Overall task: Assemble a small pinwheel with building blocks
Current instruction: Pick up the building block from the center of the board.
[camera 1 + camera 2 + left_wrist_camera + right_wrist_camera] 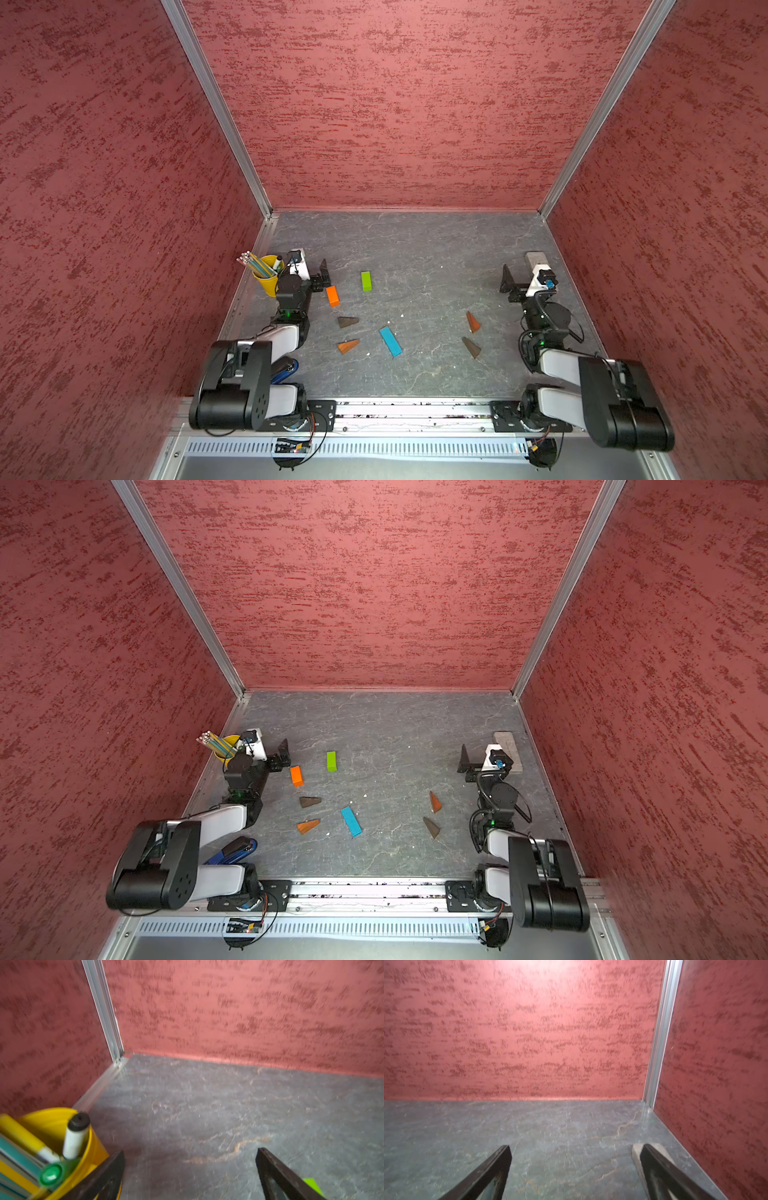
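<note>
Leaning pencils (251, 262) and markers (75, 1138) inside yellow cup (269, 285) beside left end effector (190, 1152).

No readable text, labels, brands, numbers, signs in any view. Left wrist view, lower left of frame: white marker (74, 1139) in yellow cup (97, 1149) blurred, nothing legible.
</note>
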Available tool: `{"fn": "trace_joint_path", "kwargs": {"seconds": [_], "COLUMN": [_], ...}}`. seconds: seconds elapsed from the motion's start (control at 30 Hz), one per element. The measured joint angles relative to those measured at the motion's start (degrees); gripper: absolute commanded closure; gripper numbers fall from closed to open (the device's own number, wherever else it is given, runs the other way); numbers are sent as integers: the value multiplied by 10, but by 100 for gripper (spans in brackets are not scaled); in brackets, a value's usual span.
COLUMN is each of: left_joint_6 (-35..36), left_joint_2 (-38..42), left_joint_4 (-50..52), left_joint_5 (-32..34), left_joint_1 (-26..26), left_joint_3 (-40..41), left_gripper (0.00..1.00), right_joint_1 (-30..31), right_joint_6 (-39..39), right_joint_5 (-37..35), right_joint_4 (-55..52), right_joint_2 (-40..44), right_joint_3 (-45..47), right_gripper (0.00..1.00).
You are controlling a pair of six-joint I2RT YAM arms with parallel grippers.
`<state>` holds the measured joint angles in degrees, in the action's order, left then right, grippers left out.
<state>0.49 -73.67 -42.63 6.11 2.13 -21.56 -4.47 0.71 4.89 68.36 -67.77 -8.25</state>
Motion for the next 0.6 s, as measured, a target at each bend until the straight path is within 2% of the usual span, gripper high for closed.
{"fn": "trace_joint_path", "kwargs": {"seconds": [0.13, 0.23, 0.4, 0.5, 0.6], "left_joint_6": [2, -5, -53, -93, -134], "left_joint_2": [45, 43, -4, -48, -91], "left_joint_4": [109, 239, 455, 558, 618], "left_joint_5": [27, 50, 67, 73, 74], "left_joint_1": [49, 94, 183, 219, 237], "left_joint_3": [-64, -157, -297, -335, -336], "left_gripper": [0, 1, 5, 7, 10], "right_joint_1": [2, 8, 55, 103, 156], "right_joint_6": [14, 30, 50, 58, 62], "right_joint_5": [14, 45, 103, 125, 138], "right_joint_4": [-110, -194, -310, -359, -390], "right_joint_2": [59, 87, 118, 122, 108], "right_joint_3": [-54, -97, -125, -125, -133], "right_gripper": [1, 1, 1, 1, 1]}}
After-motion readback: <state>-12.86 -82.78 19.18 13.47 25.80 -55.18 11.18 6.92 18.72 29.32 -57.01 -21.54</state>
